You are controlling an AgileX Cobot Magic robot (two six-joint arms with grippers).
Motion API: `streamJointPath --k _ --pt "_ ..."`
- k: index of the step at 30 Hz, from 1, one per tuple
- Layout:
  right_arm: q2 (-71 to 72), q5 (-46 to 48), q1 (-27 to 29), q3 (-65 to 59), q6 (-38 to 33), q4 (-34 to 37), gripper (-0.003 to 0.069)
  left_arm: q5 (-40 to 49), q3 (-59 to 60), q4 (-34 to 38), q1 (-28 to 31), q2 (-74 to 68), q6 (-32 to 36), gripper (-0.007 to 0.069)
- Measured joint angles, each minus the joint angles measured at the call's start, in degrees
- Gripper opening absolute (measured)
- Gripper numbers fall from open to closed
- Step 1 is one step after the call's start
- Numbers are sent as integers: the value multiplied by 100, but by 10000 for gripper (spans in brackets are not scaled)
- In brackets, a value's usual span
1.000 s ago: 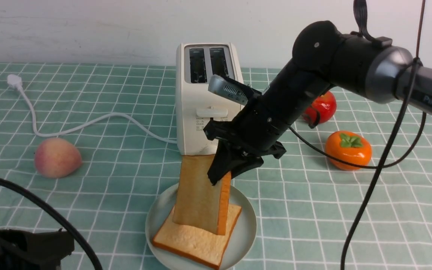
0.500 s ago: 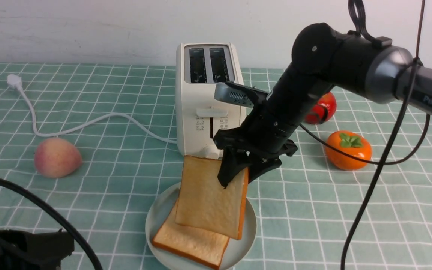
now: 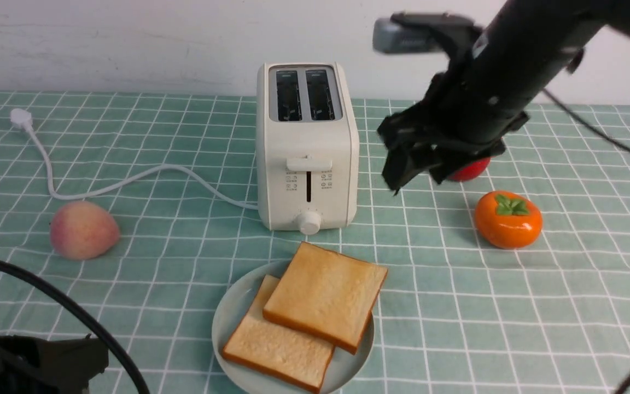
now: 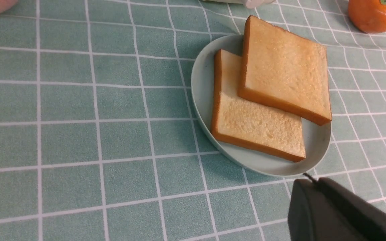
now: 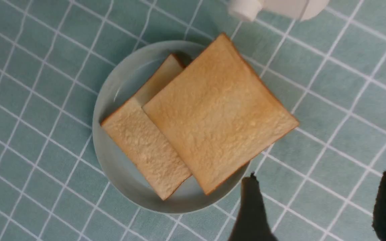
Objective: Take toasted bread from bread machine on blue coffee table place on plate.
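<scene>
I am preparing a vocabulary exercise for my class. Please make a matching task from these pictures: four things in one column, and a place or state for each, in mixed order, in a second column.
1. upper toast slice
2. bread machine
3. right gripper
4. peach

a. on the blue coffee table, on the robot's left
b. both slots empty
c. in the air, jaws open, holding nothing
d. lying on the lower slice, one corner past the plate rim

Pairs: 1-d, 2-b, 3-c, 4-a
</scene>
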State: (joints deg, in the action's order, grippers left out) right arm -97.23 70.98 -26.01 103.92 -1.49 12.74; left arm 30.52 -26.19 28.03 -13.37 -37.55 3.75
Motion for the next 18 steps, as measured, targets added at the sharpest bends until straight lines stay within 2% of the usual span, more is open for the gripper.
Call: streamJointPath --k 1,2,6,9,11,13,18 --pt "100 7 0 0 23 -49 428 0 0 0 0 0 0 -14" --pt "742 54 0 0 68 -267 367 0 0 0 0 0 0 -14" --pt "1724 86 0 -19 315 -748 224 0 0 0 0 0 0 -14" --pt "2561 94 0 -285 815 -1348 85 -13 0 0 0 0 0 -14" --pt "3094 90 0 -650 1097 -1708 27 -38 0 0 0 0 0 -14" --pt "3659 -75 0 -1123 1391 -2132 -11 -83 0 0 0 0 0 -14" --pt "5154 -1342 0 -3213 2080 -3092 -19 -232 0 0 0 0 0 -13"
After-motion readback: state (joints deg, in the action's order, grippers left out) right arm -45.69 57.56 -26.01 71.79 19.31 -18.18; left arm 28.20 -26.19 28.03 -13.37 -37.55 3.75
